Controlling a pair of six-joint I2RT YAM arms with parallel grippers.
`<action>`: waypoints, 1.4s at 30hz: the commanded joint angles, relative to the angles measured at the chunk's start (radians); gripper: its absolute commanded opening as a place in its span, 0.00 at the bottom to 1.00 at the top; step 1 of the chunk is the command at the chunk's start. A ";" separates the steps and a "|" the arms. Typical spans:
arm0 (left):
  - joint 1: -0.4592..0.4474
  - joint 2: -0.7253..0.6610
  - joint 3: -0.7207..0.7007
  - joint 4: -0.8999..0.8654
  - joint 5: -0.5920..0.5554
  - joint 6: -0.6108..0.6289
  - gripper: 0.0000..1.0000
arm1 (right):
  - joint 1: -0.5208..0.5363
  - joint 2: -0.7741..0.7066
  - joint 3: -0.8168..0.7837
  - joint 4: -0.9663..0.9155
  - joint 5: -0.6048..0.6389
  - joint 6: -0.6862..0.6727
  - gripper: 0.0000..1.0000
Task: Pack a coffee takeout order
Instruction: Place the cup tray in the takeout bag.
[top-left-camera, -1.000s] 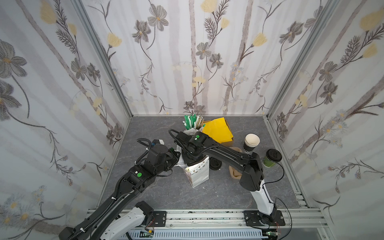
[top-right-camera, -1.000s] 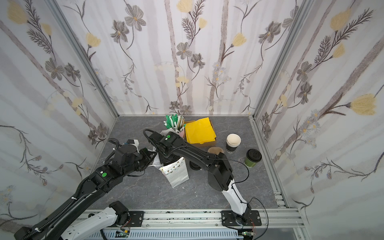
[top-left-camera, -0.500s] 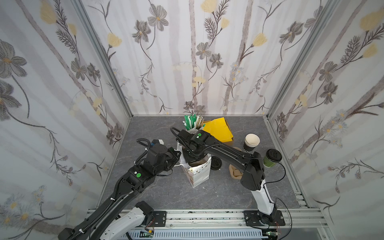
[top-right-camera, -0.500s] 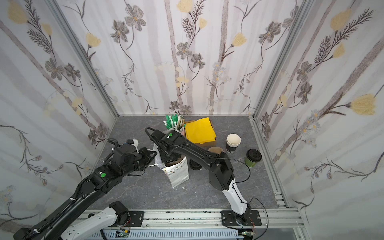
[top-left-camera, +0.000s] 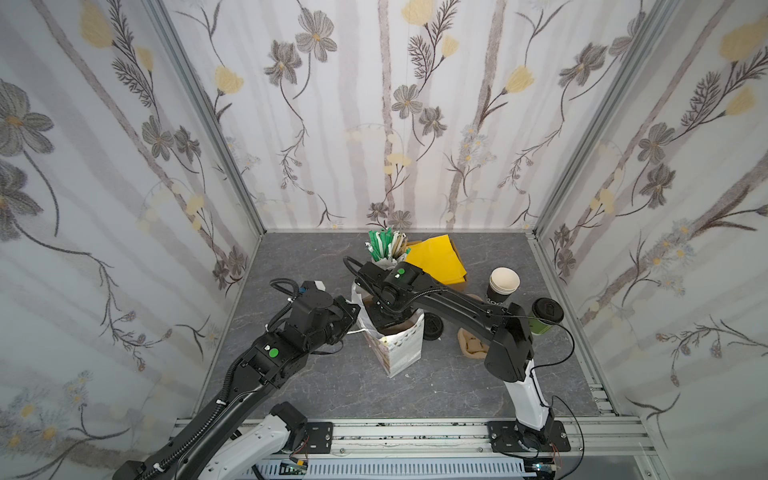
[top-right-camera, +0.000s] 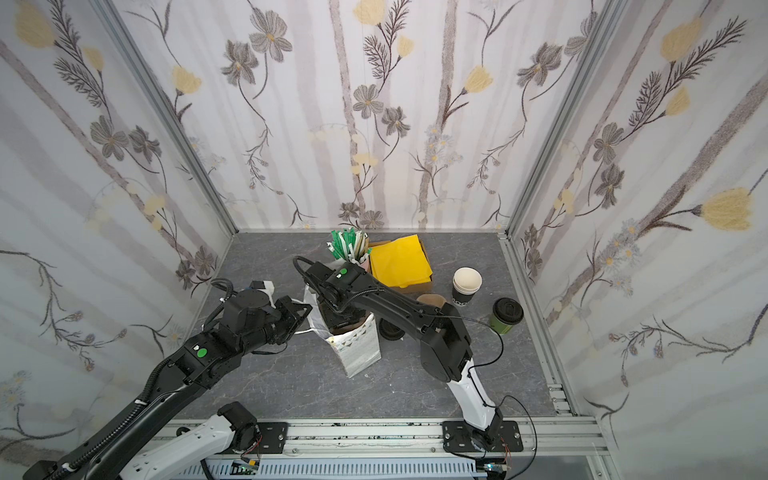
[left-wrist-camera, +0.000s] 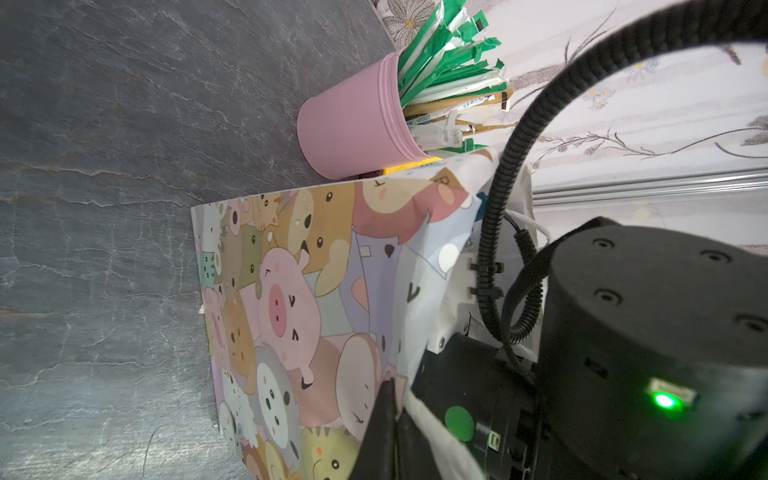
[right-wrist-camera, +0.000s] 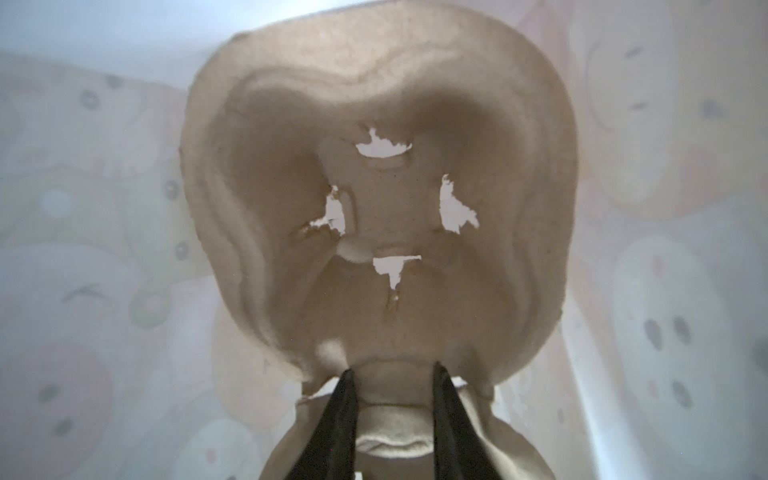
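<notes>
Green paper and a black plastic lid mark the coffee cup (top-left-camera: 545, 319), which stands upright on the tabletop (top-left-camera: 307, 257) near the right-hand wall, long axis vertical and lid facing up, well apart from the cartoon-print paper bag (top-left-camera: 401, 351) at centre. The folded yellow napkin (top-left-camera: 436, 262) lies flat at the back, beside a pink cup (left-wrist-camera: 353, 124) of wrapped sticks (left-wrist-camera: 440, 62) that lean up and outward. The right pincer (right-wrist-camera: 394, 372) reaches deep into the bag, clamped on a tab of a tan pulp carrier (right-wrist-camera: 374, 199). The left pincer (top-left-camera: 352, 311) is closed on the bag's rim, holding the mouth open. The risks look plain: the carrier may settle crooked or ride back up with the pincer on release, leaving no level seat for the cup. A slip at the rim could let the thin bag fold or topple. The right arm's elbow and cable, just beside the cup, could knock it over when the arm lifts out.
</notes>
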 joint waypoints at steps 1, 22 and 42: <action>0.001 0.005 0.004 0.004 -0.022 -0.011 0.00 | 0.006 -0.002 -0.002 0.031 -0.014 -0.012 0.26; 0.000 -0.004 0.023 -0.002 -0.083 -0.039 0.00 | 0.001 0.010 -0.070 0.053 -0.023 -0.041 0.28; 0.001 -0.023 -0.001 -0.009 -0.100 -0.044 0.00 | 0.013 0.003 -0.168 0.134 -0.055 -0.042 0.29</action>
